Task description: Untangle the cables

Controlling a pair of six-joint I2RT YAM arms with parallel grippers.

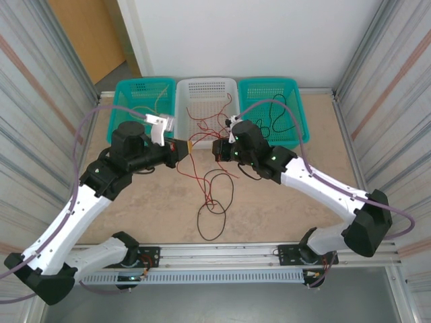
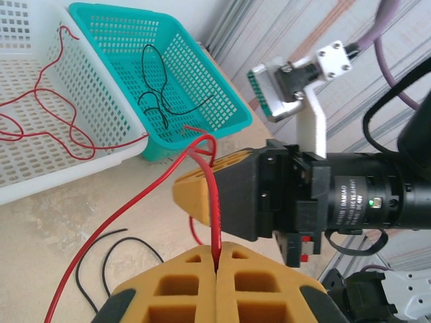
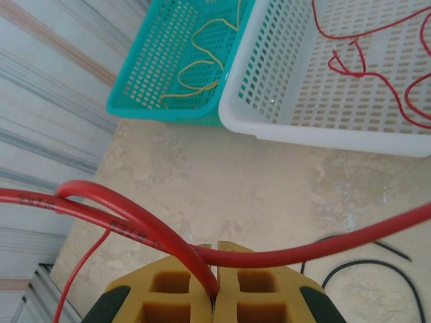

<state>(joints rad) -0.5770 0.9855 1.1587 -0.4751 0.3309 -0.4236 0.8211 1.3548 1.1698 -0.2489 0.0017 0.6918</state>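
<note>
My left pincer (image 2: 216,259) and right pincer (image 3: 214,288) both clench the red cable (image 3: 138,232); black cable (image 3: 367,263) lies at six o'clock.

— Where does the top view look from?
— High behind the arm bases (image 1: 138,257), down onto the tabletop (image 1: 269,215).
— The wrist views?
— Each sits close behind the left tool (image 2: 215,259) or right tool (image 3: 214,272), facing past it; both share the white basket (image 3: 283,124) ahead.
</note>
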